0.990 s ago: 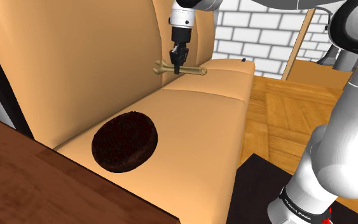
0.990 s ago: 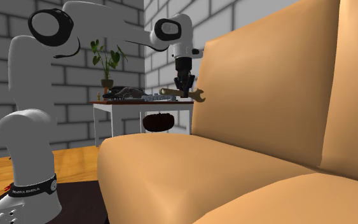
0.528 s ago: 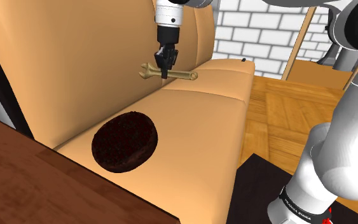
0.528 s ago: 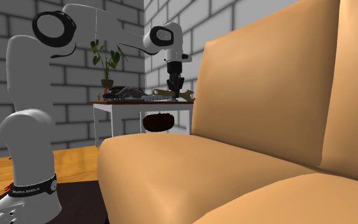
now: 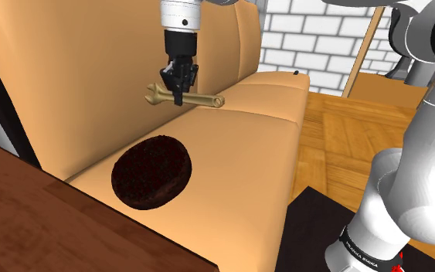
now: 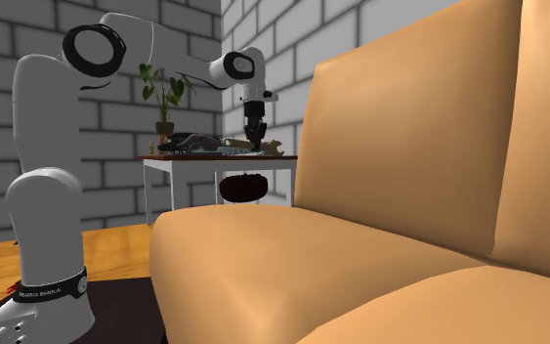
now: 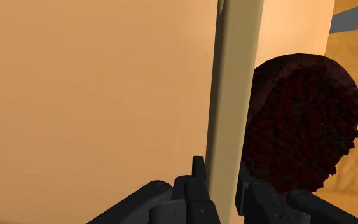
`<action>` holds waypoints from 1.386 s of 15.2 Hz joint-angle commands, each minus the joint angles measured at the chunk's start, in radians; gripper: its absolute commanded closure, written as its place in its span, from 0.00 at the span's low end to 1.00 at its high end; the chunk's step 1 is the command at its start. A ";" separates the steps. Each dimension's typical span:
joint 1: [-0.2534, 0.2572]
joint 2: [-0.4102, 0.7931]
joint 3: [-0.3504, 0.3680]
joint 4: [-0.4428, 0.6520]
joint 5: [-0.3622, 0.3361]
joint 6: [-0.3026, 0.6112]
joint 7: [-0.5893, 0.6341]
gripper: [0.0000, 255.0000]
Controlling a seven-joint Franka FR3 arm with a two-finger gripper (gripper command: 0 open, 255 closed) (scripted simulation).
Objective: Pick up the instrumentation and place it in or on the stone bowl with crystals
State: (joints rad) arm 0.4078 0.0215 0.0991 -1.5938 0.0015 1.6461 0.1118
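A brass-coloured wrench (image 5: 203, 100) hangs level in the air above the tan sofa seat (image 5: 239, 154), and my gripper (image 5: 178, 91) is shut on its middle. The dark reddish-brown bowl (image 5: 152, 171) with a rough, crystal-studded inside rests on the seat, down and to the shoulder view's left of the wrench. In the wrist view the wrench's handle (image 7: 228, 95) runs straight away from between the fingers (image 7: 197, 184), with the bowl (image 7: 304, 121) just beside it. From the second exterior view, the gripper (image 6: 254, 142) holds the wrench (image 6: 269, 150) above the bowl (image 6: 243, 186).
The sofa's backrest (image 5: 107, 69) rises close behind the gripper. A dark wooden table (image 5: 38, 224) lies at the shoulder view's lower left. A side table (image 6: 214, 156) with clutter and a potted plant (image 6: 162, 98) stands past the sofa's end. Wood floor (image 5: 339, 139) and a black mat (image 5: 308, 232) lie in front.
The gripper has carried the wrench to the shoulder view's left and a little lower, along the backrest toward the bowl. It stays shut on the wrench throughout.
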 commanded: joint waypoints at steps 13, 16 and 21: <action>0.094 0.073 0.082 -0.008 -0.020 0.080 0.179 1.00; 0.094 0.069 0.081 -0.053 -0.020 0.121 0.179 1.00; 0.093 0.068 0.081 -0.094 -0.019 0.161 0.179 1.00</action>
State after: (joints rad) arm 0.5012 0.0911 0.1803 -1.6831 -0.0183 1.8033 0.2911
